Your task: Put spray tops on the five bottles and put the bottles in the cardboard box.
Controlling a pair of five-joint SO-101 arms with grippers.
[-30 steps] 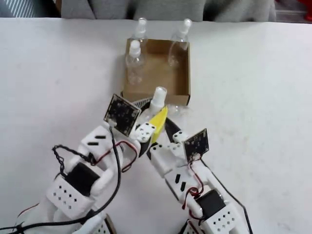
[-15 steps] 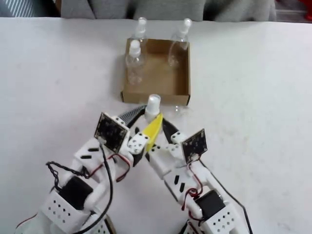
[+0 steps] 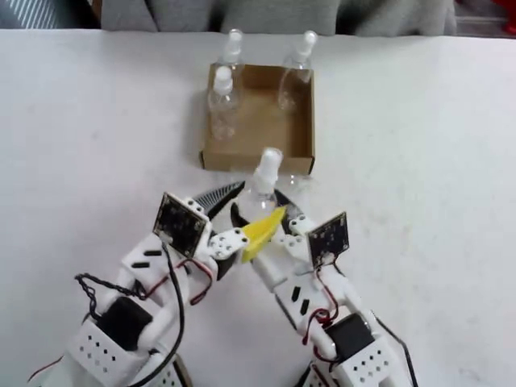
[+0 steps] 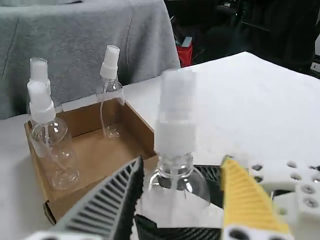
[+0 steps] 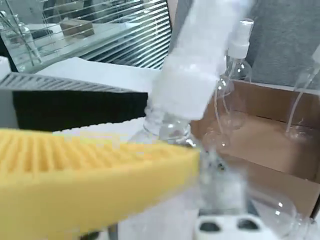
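White table, capped bottle pinched in R jaws nr cardboard box, L jaws spread beside it

My left arm, 7 o'clock on table: white printed shell, rounded blocks, dark slots on upper link, rows of small holes near base. Black motor block set mid-arm. Thin black cable loops off its 9 o'clock side, red wire off its 3 o'clock side. Dark square circuit board, gold-speckled, at wrist.

My right arm, 5 o'clock: same white shell, black motor, red and black wires, matching board.
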